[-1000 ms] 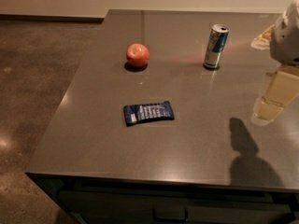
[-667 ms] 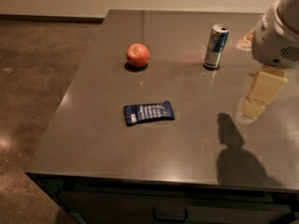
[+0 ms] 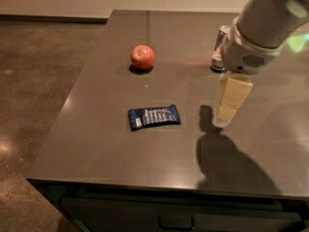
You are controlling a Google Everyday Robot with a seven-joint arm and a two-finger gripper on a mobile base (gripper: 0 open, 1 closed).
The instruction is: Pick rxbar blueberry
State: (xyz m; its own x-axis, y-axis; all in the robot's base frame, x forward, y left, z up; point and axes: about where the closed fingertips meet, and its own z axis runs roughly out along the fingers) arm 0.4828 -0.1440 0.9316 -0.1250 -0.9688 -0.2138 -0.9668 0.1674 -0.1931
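The rxbar blueberry [image 3: 154, 117] is a flat dark blue wrapper with white print, lying on the dark table [image 3: 120, 149] near its middle front. My gripper [image 3: 223, 117] hangs from the arm at the right, a little above the table and to the right of the bar, well apart from it. Its cream-coloured fingers [image 3: 231, 98] point down, and its shadow falls on the table below.
A red apple [image 3: 143, 57] sits behind the bar toward the back left. A silver-and-blue drink can [image 3: 219, 50] stands at the back right, partly hidden behind my arm. The table's left edge drops to a brown floor.
My arm and gripper have moved left across the table, from the right edge toward the bar, and now cover part of the can. The bar, apple and can have not moved.
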